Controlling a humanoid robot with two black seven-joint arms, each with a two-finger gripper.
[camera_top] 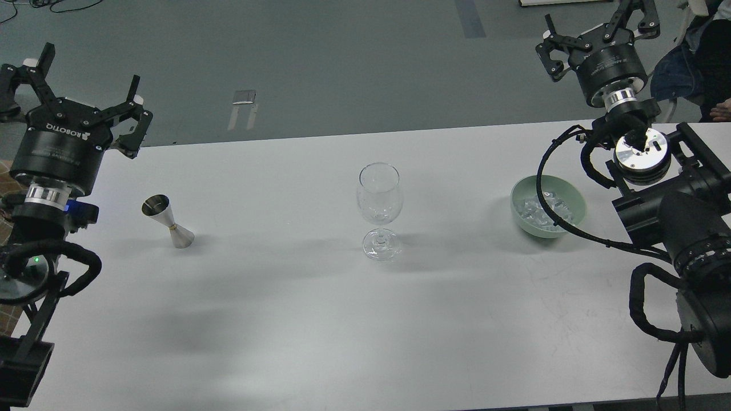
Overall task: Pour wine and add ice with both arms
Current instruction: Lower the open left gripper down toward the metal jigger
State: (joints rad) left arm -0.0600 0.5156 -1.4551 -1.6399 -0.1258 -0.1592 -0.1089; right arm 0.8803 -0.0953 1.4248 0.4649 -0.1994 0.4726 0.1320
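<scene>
An empty clear wine glass (380, 210) stands upright mid-table. A steel jigger (167, 221) stands to its left; the wine in it cannot be seen. A pale green bowl (548, 213) at the right holds several clear ice cubes (539, 210). My left gripper (75, 85) is open and empty, raised at the far left, up and left of the jigger. My right gripper (599, 25) is open and empty, high at the top right, beyond the bowl.
The white table (320, 319) carries only these three things. Its far edge runs behind the glass, with grey floor beyond. A person (711, 63) sits at the top right corner. My right arm's cable (551, 194) loops over the bowl.
</scene>
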